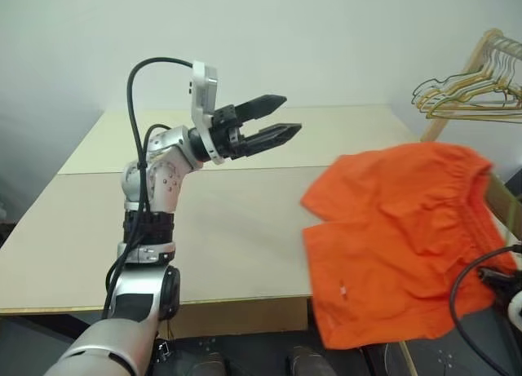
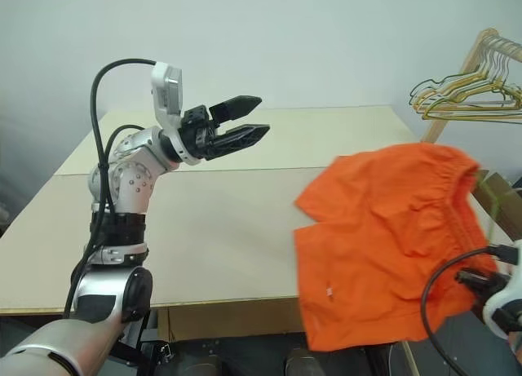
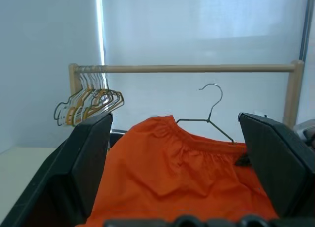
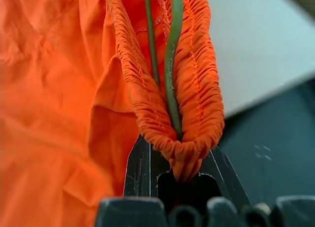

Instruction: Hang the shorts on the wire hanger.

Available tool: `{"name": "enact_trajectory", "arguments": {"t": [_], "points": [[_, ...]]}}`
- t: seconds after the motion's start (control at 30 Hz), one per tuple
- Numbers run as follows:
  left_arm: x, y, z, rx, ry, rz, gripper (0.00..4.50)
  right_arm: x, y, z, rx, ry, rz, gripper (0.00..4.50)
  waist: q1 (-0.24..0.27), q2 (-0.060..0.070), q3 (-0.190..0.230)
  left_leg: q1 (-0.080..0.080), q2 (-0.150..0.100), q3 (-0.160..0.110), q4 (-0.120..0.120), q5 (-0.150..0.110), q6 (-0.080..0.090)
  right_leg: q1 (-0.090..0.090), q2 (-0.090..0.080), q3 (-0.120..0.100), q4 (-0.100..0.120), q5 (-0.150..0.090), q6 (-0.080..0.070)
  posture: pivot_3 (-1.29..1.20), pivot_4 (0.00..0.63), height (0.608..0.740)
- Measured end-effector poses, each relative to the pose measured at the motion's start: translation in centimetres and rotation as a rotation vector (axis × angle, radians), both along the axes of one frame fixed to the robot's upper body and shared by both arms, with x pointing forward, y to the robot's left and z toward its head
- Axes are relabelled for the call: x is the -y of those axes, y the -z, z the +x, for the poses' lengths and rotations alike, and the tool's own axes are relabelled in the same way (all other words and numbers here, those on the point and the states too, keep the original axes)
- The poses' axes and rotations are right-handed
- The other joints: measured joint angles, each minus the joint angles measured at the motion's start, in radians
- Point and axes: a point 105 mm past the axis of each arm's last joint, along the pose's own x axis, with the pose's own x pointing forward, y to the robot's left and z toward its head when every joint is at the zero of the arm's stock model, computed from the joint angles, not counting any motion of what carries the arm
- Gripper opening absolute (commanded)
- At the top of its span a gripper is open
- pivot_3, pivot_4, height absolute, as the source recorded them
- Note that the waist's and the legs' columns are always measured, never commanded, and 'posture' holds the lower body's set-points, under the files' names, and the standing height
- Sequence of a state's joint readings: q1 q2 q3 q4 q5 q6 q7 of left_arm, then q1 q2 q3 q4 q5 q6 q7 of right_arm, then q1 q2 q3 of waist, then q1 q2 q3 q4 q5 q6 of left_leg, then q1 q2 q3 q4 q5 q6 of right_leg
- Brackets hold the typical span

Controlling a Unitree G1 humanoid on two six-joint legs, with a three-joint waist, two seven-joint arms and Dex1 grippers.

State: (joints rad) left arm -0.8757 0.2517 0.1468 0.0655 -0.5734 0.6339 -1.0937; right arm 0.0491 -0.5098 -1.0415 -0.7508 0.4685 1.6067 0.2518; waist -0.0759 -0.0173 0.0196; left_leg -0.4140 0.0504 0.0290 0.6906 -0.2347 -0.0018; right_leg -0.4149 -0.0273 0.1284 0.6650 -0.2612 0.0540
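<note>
Left end effector [image 1: 276, 120] raised above the pale counter [image 1: 228, 229], pointing toward the robot's right, fingers apart, nothing between them.

Shorts [image 1: 408, 237], bright orange, hang spread out over the counter's right front corner; lower hem drops past the front edge. Gathered waistband sits at the upper right.

Left wrist view: wire hanger [image 3: 212, 113] stands with its hook up, above the waistband; its shoulder wires run down into the top of the shorts. Cannot tell how far the wire reaches inside.

Right end effector [image 4: 181, 174] seen in the right wrist view: fingers together, clamped on a bunched end of the elastic waistband. Two thin greenish wires of the hanger run down inside the waistband loop and meet just above the pinch.

Behind the shorts, a wooden rack [image 3: 187, 68] with a horizontal rail; a bunch of yellow and grey hangers [image 3: 88, 105] hangs at one end of the rail. In the head views the same bunch shows at far right, beyond the counter.
</note>
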Motion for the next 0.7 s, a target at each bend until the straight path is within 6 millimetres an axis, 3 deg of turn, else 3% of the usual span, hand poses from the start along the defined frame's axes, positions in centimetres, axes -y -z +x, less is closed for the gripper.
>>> {"name": "enact_trajectory", "arguments": {"t": [0.07, 0.23, 0.53, 0.7], "points": [[0.3, 0.3, -0.5, 0.000, 0.013, 0.011, 4.43, 1.4, -0.8, 0.1, 0.033, 0.087, -0.010, 0.00, -0.013, 0.003, -0.002, 0.012, -0.001, 0.000, -0.004, 0.000, 0.000, 0.011, 0.000, 0.000, -0.003, -0.005, 0.005, -0.13, 0.000, 0.740], [0.4, 0.8, -0.6, -0.008, 0.014, 0.048, 4.43, 3.8, -3.0, 0.7, 0.094, 0.212, -0.029, 0.00, -0.040, 0.004, -0.002, 0.028, -0.001, 0.000, -0.015, 0.000, 0.000, 0.026, -0.001, 0.000, -0.008, -0.010, 0.003, -0.13, 0.000, 0.740], [0.3, 1.2, -0.6, 0.005, 0.010, 0.079, 4.43, 8.6, -7.6, 0.6, 0.280, 0.479, 0.080, 0.00, -0.064, 0.005, -0.002, 0.030, -0.002, 0.000, -0.022, 0.000, 0.000, 0.026, -0.001, 0.001, -0.011, -0.011, 0.001, -0.12, 0.000, 0.740], [0.3, 1.2, -0.7, 0.018, 0.015, 0.084, 4.43, 10.4, -7.7, 0.6, 0.274, 0.563, 0.174, 0.00, -0.076, 0.005, -0.003, 0.030, -0.002, 0.000, -0.022, 0.000, 0.000, 0.027, -0.002, 0.001, -0.013, -0.011, 0.002, -0.12, 0.000, 0.740]]}}
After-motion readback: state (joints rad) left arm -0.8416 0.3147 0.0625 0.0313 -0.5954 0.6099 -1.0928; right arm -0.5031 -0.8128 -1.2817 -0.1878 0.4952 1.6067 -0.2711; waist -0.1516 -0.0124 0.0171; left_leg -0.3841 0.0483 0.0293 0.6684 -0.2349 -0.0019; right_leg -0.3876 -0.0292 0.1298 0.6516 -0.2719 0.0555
